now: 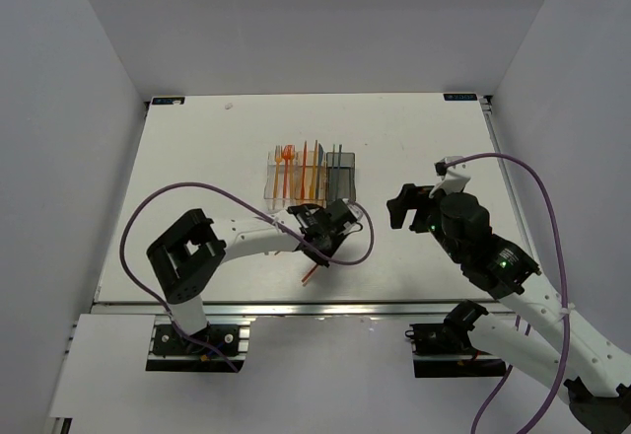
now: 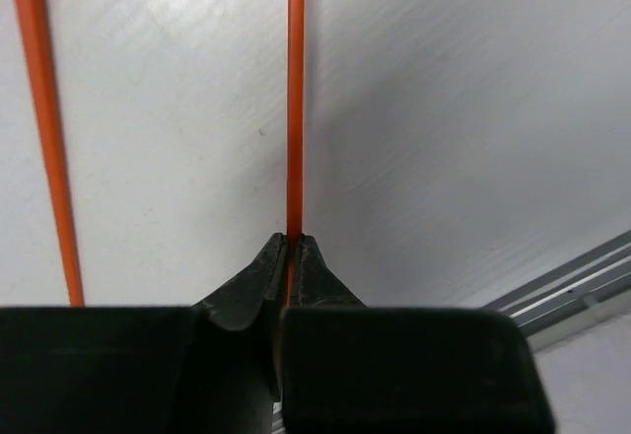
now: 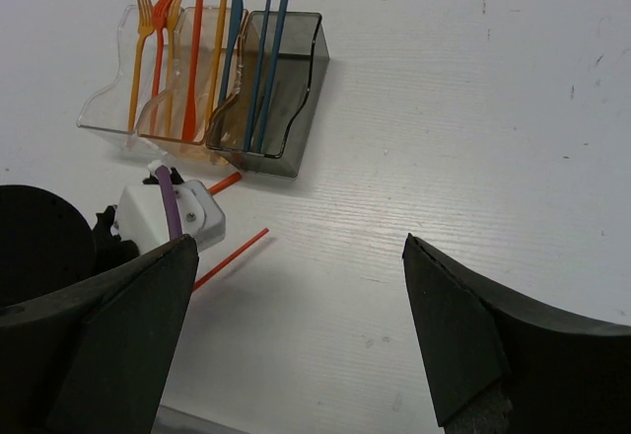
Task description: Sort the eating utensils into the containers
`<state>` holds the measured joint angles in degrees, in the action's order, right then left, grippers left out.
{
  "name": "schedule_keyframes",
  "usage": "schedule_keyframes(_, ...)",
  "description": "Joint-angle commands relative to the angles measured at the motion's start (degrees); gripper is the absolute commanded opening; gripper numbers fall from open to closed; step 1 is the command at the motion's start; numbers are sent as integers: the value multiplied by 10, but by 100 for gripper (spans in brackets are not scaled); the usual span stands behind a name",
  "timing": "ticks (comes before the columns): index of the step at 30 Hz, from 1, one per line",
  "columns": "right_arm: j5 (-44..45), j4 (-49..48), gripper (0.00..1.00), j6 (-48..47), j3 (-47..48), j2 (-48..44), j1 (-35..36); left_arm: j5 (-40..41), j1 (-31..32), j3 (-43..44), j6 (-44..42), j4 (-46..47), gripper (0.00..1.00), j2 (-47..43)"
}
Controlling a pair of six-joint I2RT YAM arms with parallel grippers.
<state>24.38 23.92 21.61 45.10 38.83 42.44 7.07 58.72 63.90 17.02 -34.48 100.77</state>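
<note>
- Black right gripper (image 3: 301,256) fills the foreground of its wrist view. Its jaws are spread wide with nothing between them, and it hangs over the table to the right of the bins.
- White rectangular table (image 1: 197,178) carries everything.
- Left gripper (image 2: 293,242), just in front of the bins, is clamped on a thin orange plastic utensil handle (image 2: 295,108). The handle's working end is out of sight.
- Three small rectangular plastic bins stand touching in a row mid-table: clear bin (image 3: 104,108), tan bin (image 3: 173,123) and dark smoky grey bin (image 3: 301,69).
- Orange forks (image 3: 145,10) lean at the clear end of the row.
- Long orange utensils (image 3: 195,59) stand in the tan bin.
- Dark grey-blue utensils (image 3: 264,49) stand in the smoky bin.
- Second orange stick (image 2: 49,138) lies on the table beside the held one, apart from it.
</note>
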Motion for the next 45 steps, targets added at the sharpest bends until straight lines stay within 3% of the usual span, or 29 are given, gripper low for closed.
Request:
schedule_keyframes(1,23,4,89,-2,10,-9,-2,-2,1,46,-5,-9,0,-35)
schedule_keyframes(7,53,12,89,4,29,-22,-1,0,0,79,-13,-9,0,-53)
schedule_keyframes(14,106,26,89,17,62,-31,-1,89,-43,160,10,43,0,-69)
schedule_keyframes(23,117,26,89,26,64,-3,-1,152,-133,274,76,205,0,24)
schedule_keyframes(29,128,24,89,23,53,8,-1,125,-156,314,78,282,0,120)
schedule_keyframes(34,139,28,89,21,50,4,-2,113,-157,313,79,302,0,168)
schedule_keyframes(45,131,22,89,19,43,1,-2,90,-157,215,115,361,0,149)
